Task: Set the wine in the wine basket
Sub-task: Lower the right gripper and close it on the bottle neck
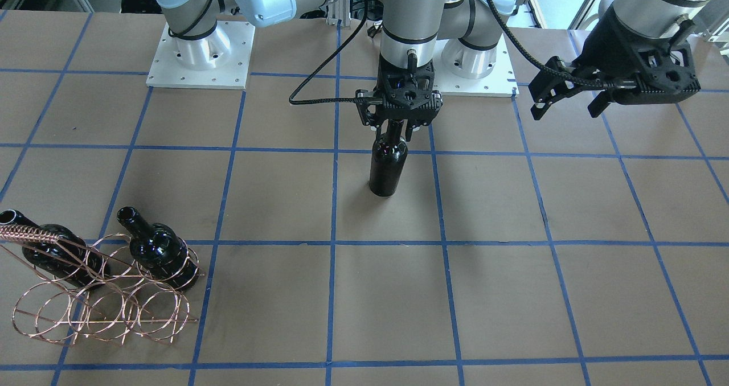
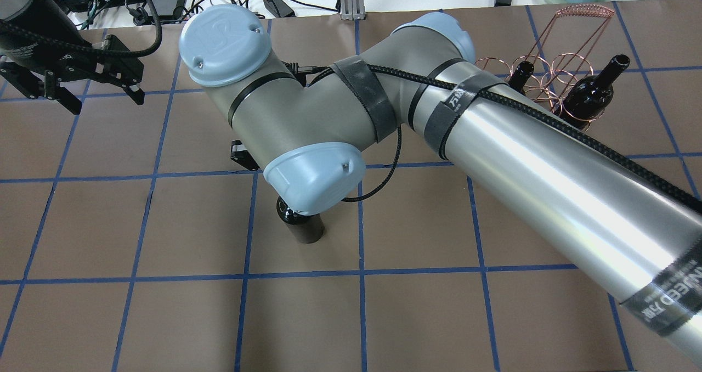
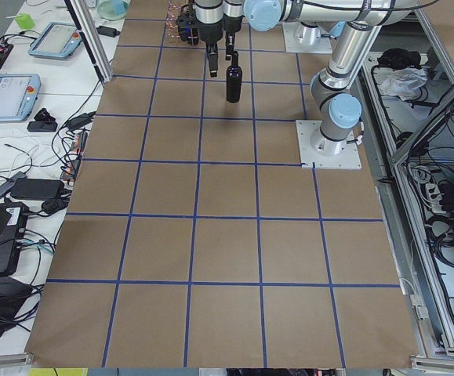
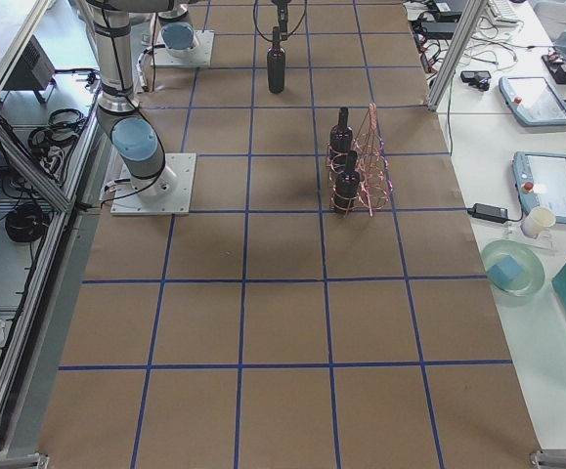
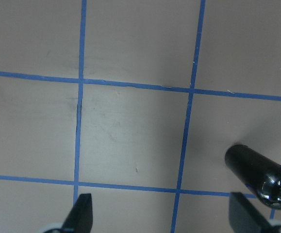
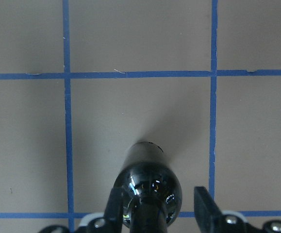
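Black-glass wine [image 1: 388, 169] upright at mid-bench, long axis vertical, neck up inside the right gripper [image 1: 397, 128]. Straddles the neck partly spread: one finger [image 6: 115, 206] against the glass, a gap showing at the other, so probably not clamped. Well off toward the bench corner on the robot's right, by the operators' edge: the wine basket [image 1: 105, 295], two bottles [image 1: 156, 249] slanted in its upper hoops. Farther off, toward the opposite end: the left gripper [image 1: 565, 110], spread wide, holding nothing.
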Robot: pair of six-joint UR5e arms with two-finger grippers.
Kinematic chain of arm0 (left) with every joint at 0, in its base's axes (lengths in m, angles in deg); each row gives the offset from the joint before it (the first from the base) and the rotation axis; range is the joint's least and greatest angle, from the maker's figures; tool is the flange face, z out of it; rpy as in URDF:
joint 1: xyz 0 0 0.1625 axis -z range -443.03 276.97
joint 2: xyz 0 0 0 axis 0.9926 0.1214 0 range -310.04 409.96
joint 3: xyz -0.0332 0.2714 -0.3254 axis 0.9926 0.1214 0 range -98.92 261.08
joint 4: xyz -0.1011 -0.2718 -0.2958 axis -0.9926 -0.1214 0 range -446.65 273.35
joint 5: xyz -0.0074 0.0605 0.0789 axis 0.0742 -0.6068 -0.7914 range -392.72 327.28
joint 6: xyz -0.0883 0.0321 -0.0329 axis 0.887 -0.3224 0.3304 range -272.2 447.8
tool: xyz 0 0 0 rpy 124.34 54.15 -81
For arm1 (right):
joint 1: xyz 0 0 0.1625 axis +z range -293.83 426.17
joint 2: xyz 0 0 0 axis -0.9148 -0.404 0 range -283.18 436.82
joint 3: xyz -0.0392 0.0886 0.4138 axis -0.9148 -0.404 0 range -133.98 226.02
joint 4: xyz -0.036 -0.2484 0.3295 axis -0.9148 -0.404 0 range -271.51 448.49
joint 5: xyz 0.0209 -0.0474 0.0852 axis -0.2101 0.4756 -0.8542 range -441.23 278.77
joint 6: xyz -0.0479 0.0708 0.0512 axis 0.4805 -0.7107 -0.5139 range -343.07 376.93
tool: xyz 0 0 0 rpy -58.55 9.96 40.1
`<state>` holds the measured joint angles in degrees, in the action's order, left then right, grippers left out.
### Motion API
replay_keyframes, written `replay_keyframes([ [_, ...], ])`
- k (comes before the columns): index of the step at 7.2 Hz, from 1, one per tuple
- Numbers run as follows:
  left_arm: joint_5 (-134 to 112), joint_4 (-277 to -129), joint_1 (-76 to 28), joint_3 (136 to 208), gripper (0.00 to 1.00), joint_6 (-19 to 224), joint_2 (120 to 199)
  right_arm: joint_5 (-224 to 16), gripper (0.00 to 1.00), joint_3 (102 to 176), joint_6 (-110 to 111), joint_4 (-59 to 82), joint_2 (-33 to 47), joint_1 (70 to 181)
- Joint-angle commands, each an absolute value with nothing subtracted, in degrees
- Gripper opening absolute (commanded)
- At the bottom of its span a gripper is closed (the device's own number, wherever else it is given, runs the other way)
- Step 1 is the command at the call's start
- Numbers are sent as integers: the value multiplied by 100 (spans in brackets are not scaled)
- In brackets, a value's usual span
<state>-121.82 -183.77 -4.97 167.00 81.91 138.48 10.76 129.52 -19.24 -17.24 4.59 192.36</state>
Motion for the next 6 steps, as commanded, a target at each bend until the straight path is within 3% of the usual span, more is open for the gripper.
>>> replay_keyframes([
  [1,-12166,-18359,-489,16730,100,8191,13847,1009,62,12952,-2006,-1733,431,19238],
  [6,-12184,-18394,-489,16730,100,8191,13855,1000,62,12952,-2016,-1487,405,19273],
])
